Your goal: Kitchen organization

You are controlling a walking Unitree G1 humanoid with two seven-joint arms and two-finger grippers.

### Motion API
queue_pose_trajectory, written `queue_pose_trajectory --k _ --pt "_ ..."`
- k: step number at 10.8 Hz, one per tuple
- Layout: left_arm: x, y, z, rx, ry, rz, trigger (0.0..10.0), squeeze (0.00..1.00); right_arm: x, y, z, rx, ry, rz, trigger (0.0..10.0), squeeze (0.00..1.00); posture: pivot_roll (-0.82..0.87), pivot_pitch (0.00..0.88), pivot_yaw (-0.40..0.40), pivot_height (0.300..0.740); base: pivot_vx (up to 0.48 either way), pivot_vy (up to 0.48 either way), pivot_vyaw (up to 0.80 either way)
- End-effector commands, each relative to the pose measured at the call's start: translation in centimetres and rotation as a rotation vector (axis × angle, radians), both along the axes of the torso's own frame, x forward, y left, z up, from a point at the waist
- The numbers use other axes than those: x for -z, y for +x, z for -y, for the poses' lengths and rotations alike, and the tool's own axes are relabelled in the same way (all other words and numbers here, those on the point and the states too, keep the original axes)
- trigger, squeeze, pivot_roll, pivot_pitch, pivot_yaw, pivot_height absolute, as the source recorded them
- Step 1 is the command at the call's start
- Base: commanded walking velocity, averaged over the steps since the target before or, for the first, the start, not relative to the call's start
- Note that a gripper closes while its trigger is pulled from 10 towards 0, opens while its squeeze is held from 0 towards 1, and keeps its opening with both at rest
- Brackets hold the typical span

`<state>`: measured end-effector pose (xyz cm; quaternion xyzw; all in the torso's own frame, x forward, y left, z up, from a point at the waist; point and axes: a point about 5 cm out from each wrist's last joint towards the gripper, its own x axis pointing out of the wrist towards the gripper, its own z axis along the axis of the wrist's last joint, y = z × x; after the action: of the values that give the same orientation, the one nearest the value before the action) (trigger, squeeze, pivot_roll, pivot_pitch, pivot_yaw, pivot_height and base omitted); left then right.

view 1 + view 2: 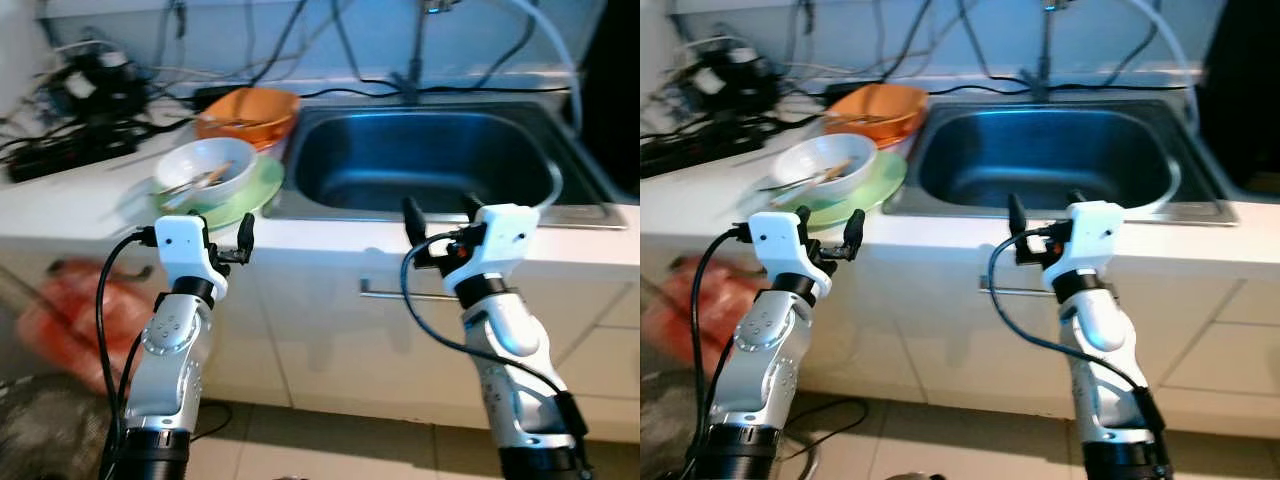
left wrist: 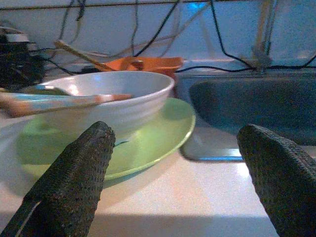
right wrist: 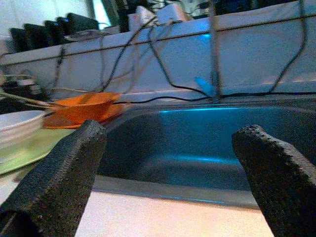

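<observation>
We hold both grippers spread at the counter edge (image 1: 330, 238): left gripper (image 1: 222, 228) near the green plate (image 1: 255, 195), right gripper (image 1: 440, 212) before the sink (image 1: 420, 155).

Sink (image 1: 420, 160): brushed stainless steel, dull sheen, set at the countertop's right end. Countertop (image 1: 80, 205): smooth, white, semi-gloss. White bowl (image 1: 210, 170): glazed, glossy, faintly ribbed outside. Green plate (image 2: 148, 143): smooth, glossy. Orange bowl (image 1: 247, 113): shiny, plastic-looking. Left gripper (image 2: 182, 182) and right gripper (image 3: 173, 173): matt black fingers with rough, pebbled pads. Arm housings: glossy white and silver.
</observation>
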<state>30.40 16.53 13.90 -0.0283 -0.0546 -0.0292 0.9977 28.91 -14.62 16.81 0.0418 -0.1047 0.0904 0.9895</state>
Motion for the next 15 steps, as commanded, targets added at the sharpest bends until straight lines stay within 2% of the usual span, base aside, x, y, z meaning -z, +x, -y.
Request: queue_pose_trajectory --k 1,4,8,9,11,13,14,15 --pt "-0.3 0.4 0.1 -0.003 -0.002 0.014 10.0 0.00 -1.2 0.2 0.0 -0.006 -0.002 0.036 10.0 0.00 0.03 0.005 0.077 0.740 0.000 0.000 0.00" --pt "0.2 0.7 1.7 0.013 -0.044 0.014 10.0 0.00 -1.7 -0.1 0.7 -0.008 -0.040 0.031 10.0 0.00 -0.03 0.009 0.032 0.740 0.000 0.000 0.00" --pt "0.1 0.8 2.7 0.018 -0.051 0.046 10.0 0.00 -1.8 -0.4 1.4 -0.011 -0.073 0.012 10.0 0.00 -0.06 0.001 0.005 0.740 0.000 0.000 0.00" --pt "-0.7 0.8 3.2 0.048 -0.030 0.083 10.0 0.00 -1.7 -0.4 1.3 -0.014 -0.068 0.010 10.0 0.00 -0.05 0.000 0.019 0.740 0.000 0.000 0.00" --pt "-1.5 0.5 3.3 0.096 0.013 0.113 10.0 0.00 -1.4 0.0 -0.1 -0.020 -0.031 0.012 10.0 0.00 -0.02 0.000 0.047 0.740 0.000 0.000 0.00" --pt "-1.9 0.3 2.2 0.090 0.035 0.116 10.0 0.00 -1.1 0.1 -1.7 -0.054 0.004 0.003 10.0 0.00 0.01 0.002 0.048 0.740 0.000 0.000 0.00" --pt "-2.5 0.8 1.5 0.062 0.033 0.135 10.0 0.00 -1.6 0.4 -2.4 -0.080 0.009 0.025 10.0 0.00 0.01 0.000 0.063 0.740 0.000 0.000 0.00" --pt "-2.6 0.8 2.6 0.079 0.034 0.146 10.0 0.00 -1.3 1.1 -1.6 -0.056 0.017 0.023 10.0 0.00 0.05 0.000 0.062 0.740 0.000 0.000 0.00"
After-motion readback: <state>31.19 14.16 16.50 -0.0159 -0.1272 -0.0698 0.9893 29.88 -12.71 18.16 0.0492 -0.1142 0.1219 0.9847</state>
